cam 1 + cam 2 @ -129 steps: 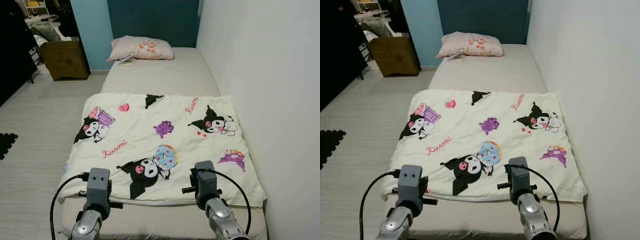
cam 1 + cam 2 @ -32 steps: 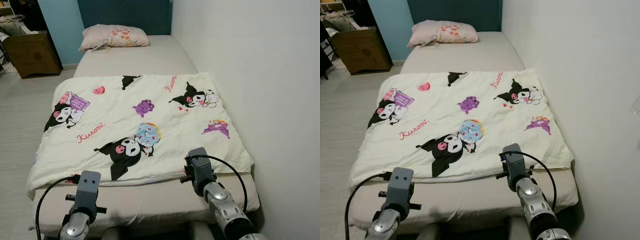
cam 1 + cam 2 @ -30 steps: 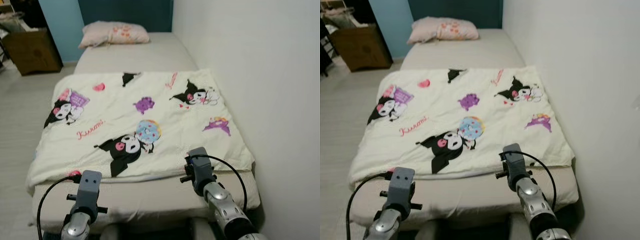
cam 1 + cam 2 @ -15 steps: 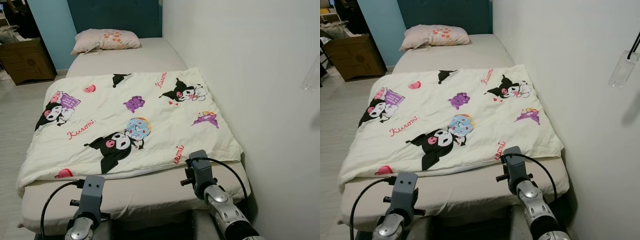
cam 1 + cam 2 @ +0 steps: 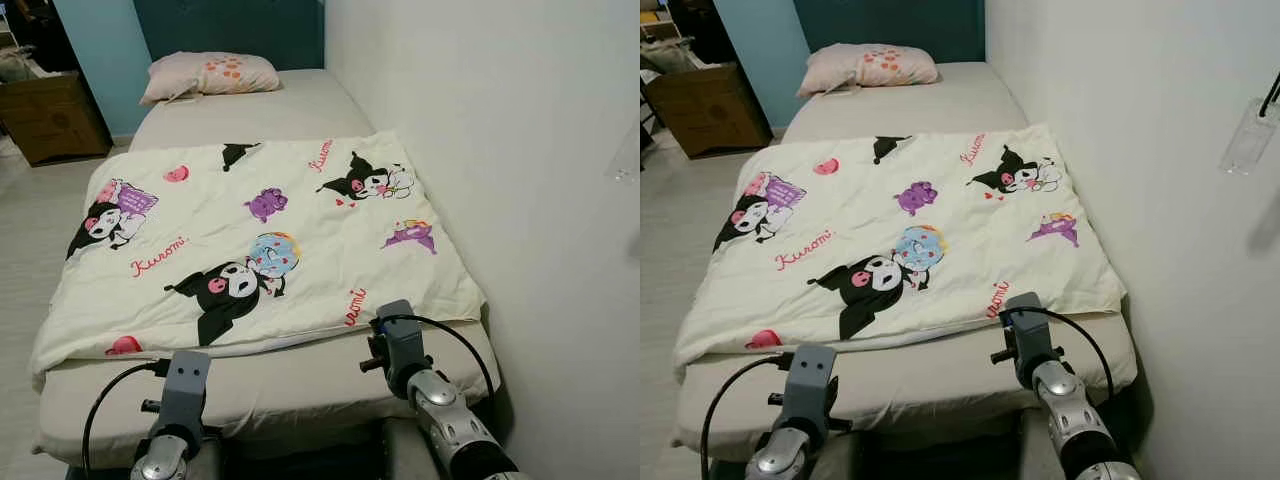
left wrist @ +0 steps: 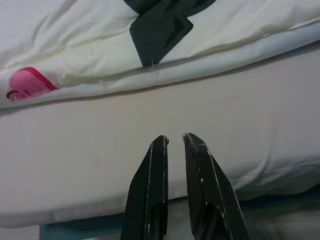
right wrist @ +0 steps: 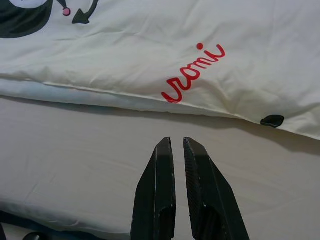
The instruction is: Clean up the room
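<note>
Now I'm holding both arms out low over the foot of the bed, and neither is carrying anything. I'm seeing the left gripper (image 6: pixel 174 141) with its two black fingers nearly pressed together, a thin gap between the tips, hovering above bare sheet just short of the blanket's near hem. I'm seeing the right gripper (image 7: pixel 173 143) drawn in the same way, empty, pointing at the strip of sheet below the red lettering.

Compared with half a second ago, almost nothing is changing: the whole picture is sliding only slightly, so I'm reading that as the head settling, not the bedding moving. Over the last few seconds the view has swung and pulled back, so more of the wall side is coming into frame, and the arms have dropped from over the blanket to the bare strip in front of it.

Beyond the grippers, the cartoon-print blanket (image 5: pixel 250 240) is lying flat across the near and middle part of the mattress (image 5: pixel 300 385), its near edge doubled and running a little askew, the left corner drooping toward the bed's side. Farther up, bare mattress is showing, then the pink pillow (image 5: pixel 208 75) sitting against the dark headboard (image 5: pixel 235 25). A brown box (image 5: pixel 50 115) is standing on the floor to the far left.

I'm judging the spreading as essentially finished, with perhaps the near hem left to square.
</note>
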